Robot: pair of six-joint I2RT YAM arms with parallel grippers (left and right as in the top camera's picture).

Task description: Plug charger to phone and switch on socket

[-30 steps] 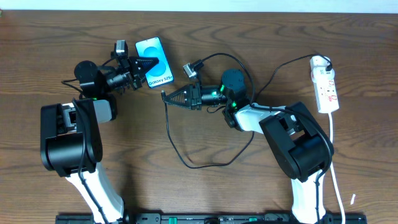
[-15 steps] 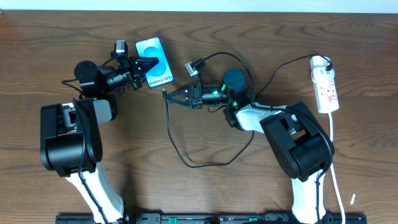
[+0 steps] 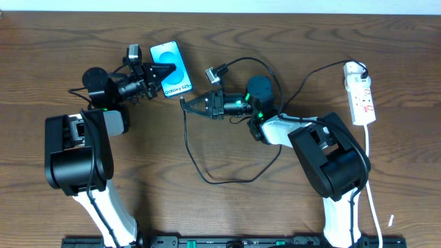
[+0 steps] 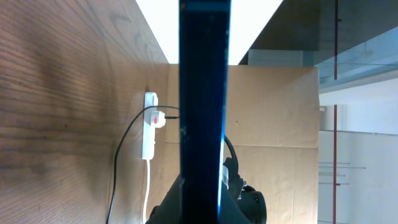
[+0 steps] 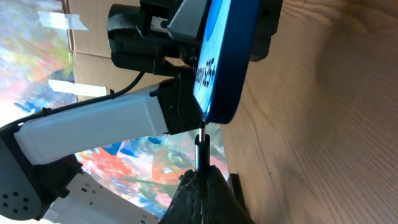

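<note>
The phone [image 3: 173,65] has a light blue screen and is held flat at the back left of the table, my left gripper [image 3: 165,70] shut on it. In the left wrist view the phone [image 4: 205,93] is a dark upright bar between the fingers. My right gripper [image 3: 185,103] is shut on the charger [image 3: 182,102] connector. In the right wrist view the thin black charger [image 5: 199,146] tip stands right at the lower end of the phone [image 5: 224,56], above my right gripper [image 5: 200,173]. The white socket [image 3: 361,93] lies at the far right.
The charger's black cable [image 3: 227,180] loops over the middle of the table and runs back to the socket. The socket's white lead [image 3: 370,172] trails down the right side. Both arm bases [image 3: 76,155] stand near the front edge.
My right gripper has edged slightly up and right with the charger connector, closer to the phone's end. The left gripper and phone have stayed put.
</note>
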